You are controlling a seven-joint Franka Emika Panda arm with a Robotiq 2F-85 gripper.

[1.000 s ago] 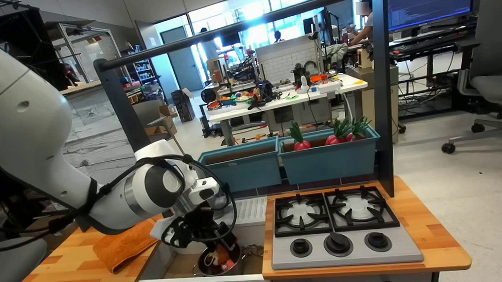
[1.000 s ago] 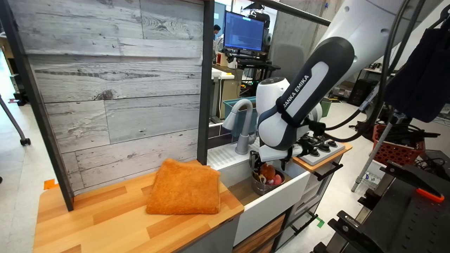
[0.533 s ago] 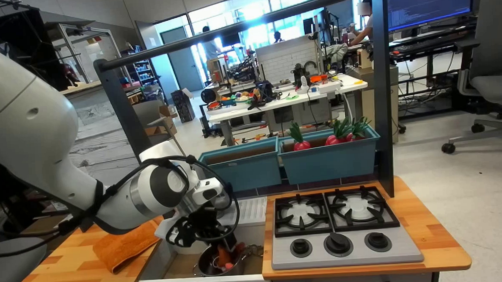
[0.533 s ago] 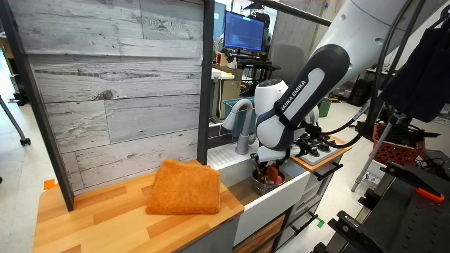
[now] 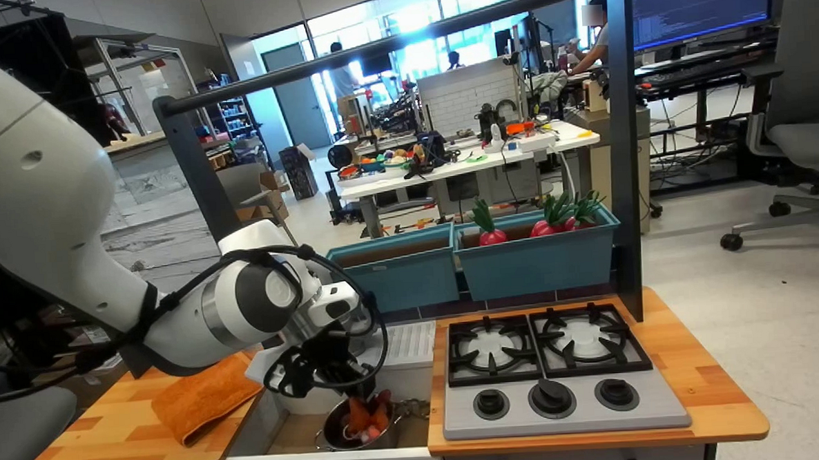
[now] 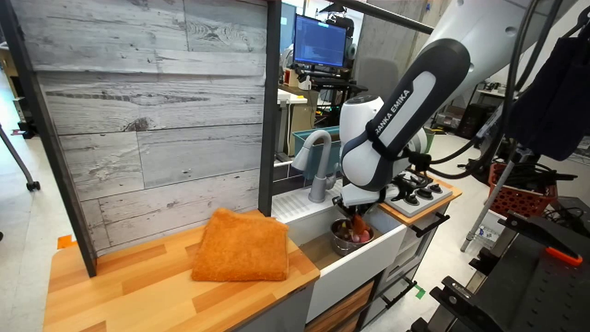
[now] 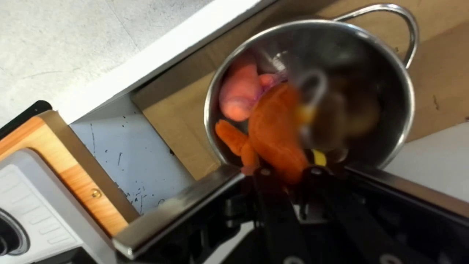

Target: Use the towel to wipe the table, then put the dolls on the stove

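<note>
Gripper [image 7: 291, 176]: I am pinching part of the orange doll [image 7: 274, 121] in it, the jaws standing close together.
Orange doll: it is showing within the rim of the metal pot [image 6: 345, 246], reaching up to my grip.
Metal pot: it is sitting in the sink [image 6: 359, 265], also holding the pink doll [image 7: 240, 90] and a blurred brown doll [image 7: 331, 121].
Towel [image 6: 242, 249]: it is lying on the table [image 6: 152, 295].
Stove [image 5: 518, 412]: I am seeing it across the sink from the towel.

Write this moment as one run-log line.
end effector: shut on orange doll; pot: in sink, other dolls inside; towel: folded on countertop; stove placement: not yet done
</note>
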